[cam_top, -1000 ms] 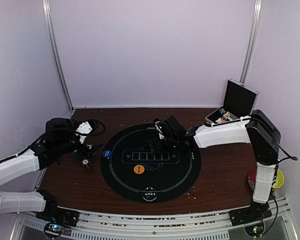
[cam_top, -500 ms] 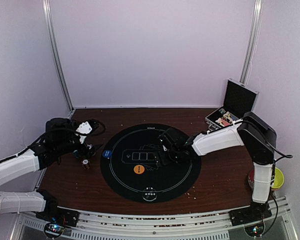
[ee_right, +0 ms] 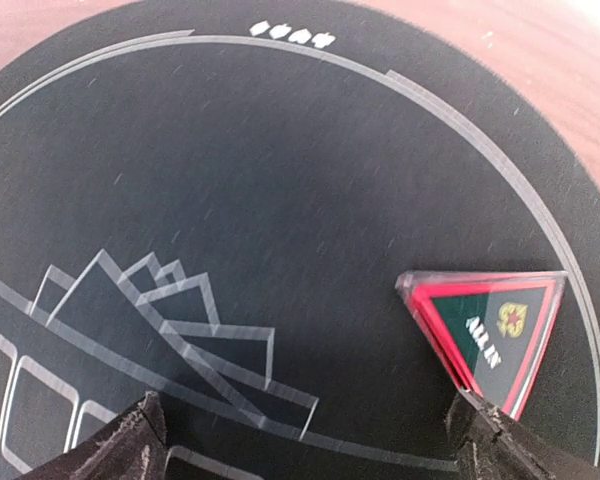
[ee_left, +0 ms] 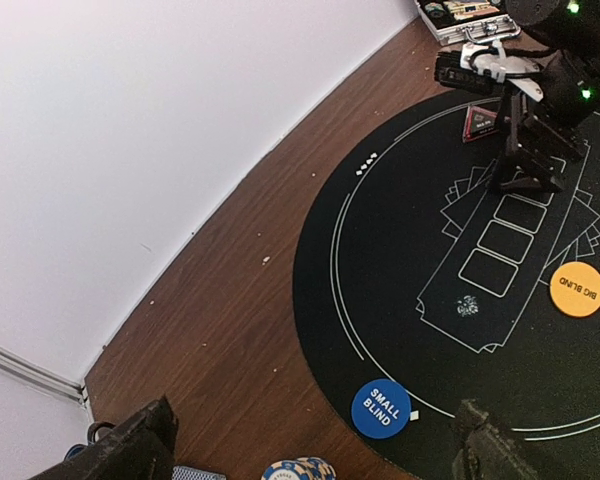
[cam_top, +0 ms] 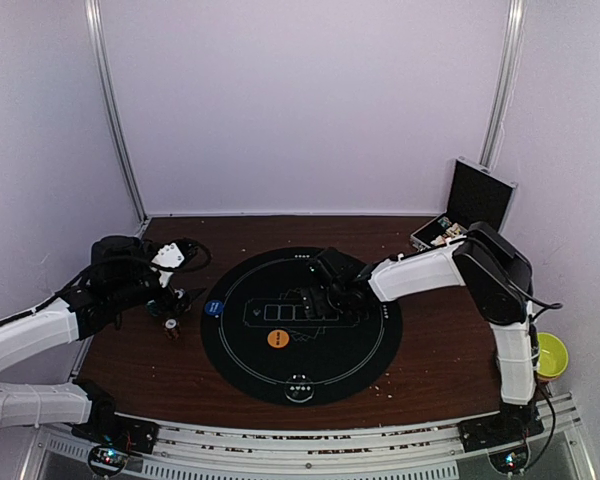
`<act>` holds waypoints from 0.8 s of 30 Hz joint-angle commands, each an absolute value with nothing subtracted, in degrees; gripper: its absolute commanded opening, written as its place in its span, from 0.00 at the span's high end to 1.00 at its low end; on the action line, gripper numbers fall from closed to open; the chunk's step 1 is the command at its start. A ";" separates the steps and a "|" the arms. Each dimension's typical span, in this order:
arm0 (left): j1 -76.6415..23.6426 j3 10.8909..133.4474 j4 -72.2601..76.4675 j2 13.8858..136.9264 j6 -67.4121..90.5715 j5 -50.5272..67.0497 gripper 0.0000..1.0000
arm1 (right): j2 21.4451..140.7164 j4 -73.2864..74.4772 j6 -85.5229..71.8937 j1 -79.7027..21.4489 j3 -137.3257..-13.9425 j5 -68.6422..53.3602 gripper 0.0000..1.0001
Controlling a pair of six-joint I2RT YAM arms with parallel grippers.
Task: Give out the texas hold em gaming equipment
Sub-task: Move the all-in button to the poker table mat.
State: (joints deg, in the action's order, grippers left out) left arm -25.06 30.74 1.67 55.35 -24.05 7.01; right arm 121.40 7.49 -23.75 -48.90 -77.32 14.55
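We see the right tool (ee_right: 310,445) spread low over the mat (cam_top: 242,352) beside the red triangle marker (ee_right: 485,330), probably to grasp it. The left tool (ee_left: 305,445) hovers spread at the left.

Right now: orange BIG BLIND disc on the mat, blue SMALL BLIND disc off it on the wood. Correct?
No. The blue SMALL BLIND disc is also on the black mat, near its edge; the left wrist view shows it. The orange BIG BLIND disc is on the mat.
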 commanded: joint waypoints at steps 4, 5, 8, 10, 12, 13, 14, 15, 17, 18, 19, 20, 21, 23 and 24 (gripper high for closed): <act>-24.65 30.22 4.41 55.19 -23.59 6.61 0.02 | 127.61 14.16 -22.54 -45.47 -82.71 21.45 0.00; -24.65 30.23 4.51 55.26 -23.59 6.60 0.02 | 127.93 14.12 -22.21 -45.18 -83.22 21.63 0.00; -24.67 30.19 4.62 55.45 -23.71 6.53 0.02 | 128.49 14.23 -20.77 -45.08 -84.82 21.88 0.00; -24.69 30.22 4.66 55.63 -23.68 6.52 0.02 | 128.14 14.17 -20.01 -45.00 -85.55 21.44 0.00; -24.64 30.20 4.62 55.63 -23.72 6.49 0.02 | 126.98 14.30 -19.75 -45.17 -85.62 20.44 0.00; -24.62 30.15 4.58 55.57 -23.73 6.42 0.02 | 125.97 14.36 -19.84 -45.50 -85.06 19.27 0.00; -24.68 30.21 4.58 55.45 -23.71 6.50 0.02 | 124.62 13.84 -19.84 -46.04 -83.94 17.83 0.00; -24.70 30.17 4.58 55.33 -23.66 6.56 0.02 | 123.09 13.47 -19.83 -46.98 -82.79 16.67 0.00; -24.63 30.11 4.81 55.16 -23.72 6.67 0.02 | 120.02 13.03 -19.73 -49.82 -80.64 15.77 0.00; -24.68 30.11 4.70 55.11 -23.69 6.80 0.02 | 118.57 13.20 -19.46 -51.48 -79.95 15.80 0.00; -24.63 30.14 4.70 55.19 -23.67 6.74 0.02 | 117.53 13.46 -19.24 -53.41 -79.30 16.13 0.00; -24.67 30.08 4.75 55.27 -23.65 6.81 0.02 | 116.53 13.71 -19.01 -55.23 -78.82 16.73 0.00; -24.64 30.14 4.75 55.36 -23.72 6.77 0.02 | 115.92 14.01 -18.91 -56.89 -78.42 17.45 0.00; -24.69 30.08 4.78 55.51 -23.73 6.71 0.02 | 115.65 14.31 -19.10 -59.95 -77.85 17.84 0.00; -24.69 30.08 4.75 55.46 -23.68 6.61 0.02 | 115.90 14.39 -19.28 -61.15 -77.79 17.73 0.00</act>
State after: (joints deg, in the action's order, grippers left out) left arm -25.06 30.61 1.74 55.42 -24.05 6.63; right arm 118.52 12.78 -19.77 -55.70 -78.85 17.41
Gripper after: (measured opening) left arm 0.979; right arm 0.999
